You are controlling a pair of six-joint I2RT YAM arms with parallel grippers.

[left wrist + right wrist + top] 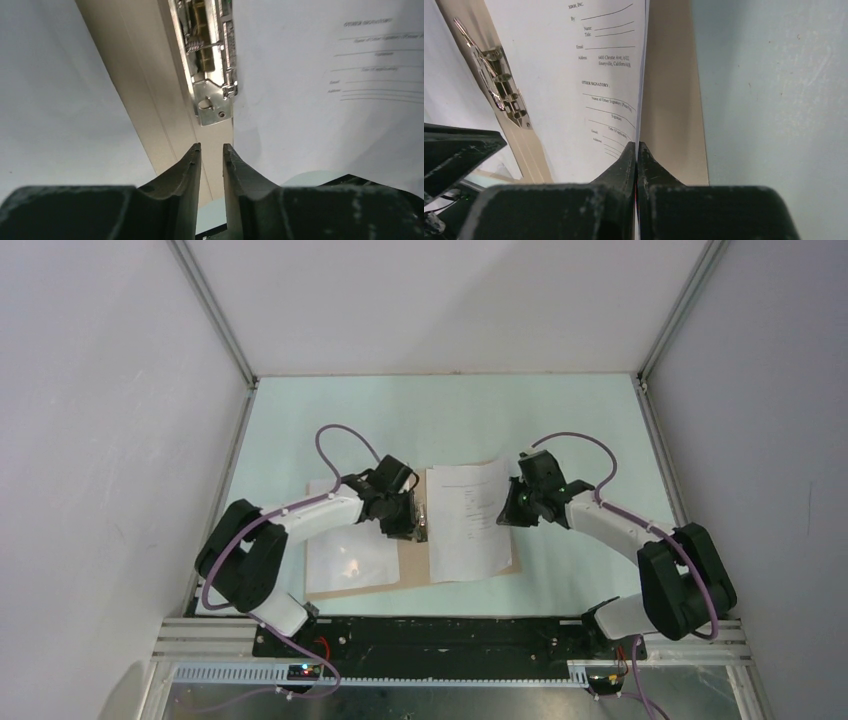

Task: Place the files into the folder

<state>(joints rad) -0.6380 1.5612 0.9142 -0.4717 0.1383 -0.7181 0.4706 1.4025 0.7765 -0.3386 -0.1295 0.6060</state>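
1. The right gripper (637, 148) pinches the edge of the thin white printed paper sheets (589, 65), which lie on the open flat tan cardboard folder (671, 100).
2. The left gripper (211, 150), slightly parted and empty, hovers by the metal spine clip (210, 65).
3. Best to slide the sheets flat and square against the clip.

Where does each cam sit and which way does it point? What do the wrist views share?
Top: fixed above and behind the arm bases, looking down at the table; shows both arms, left gripper, right gripper, folder, printed sheet.
Left wrist: on the left arm, looking past its narrowly parted fingers at the clip.
Right wrist: on the right arm, looking past fingers pinching the printed sheet's edge.
Shared: both wrist views show the clip and printed sheet.
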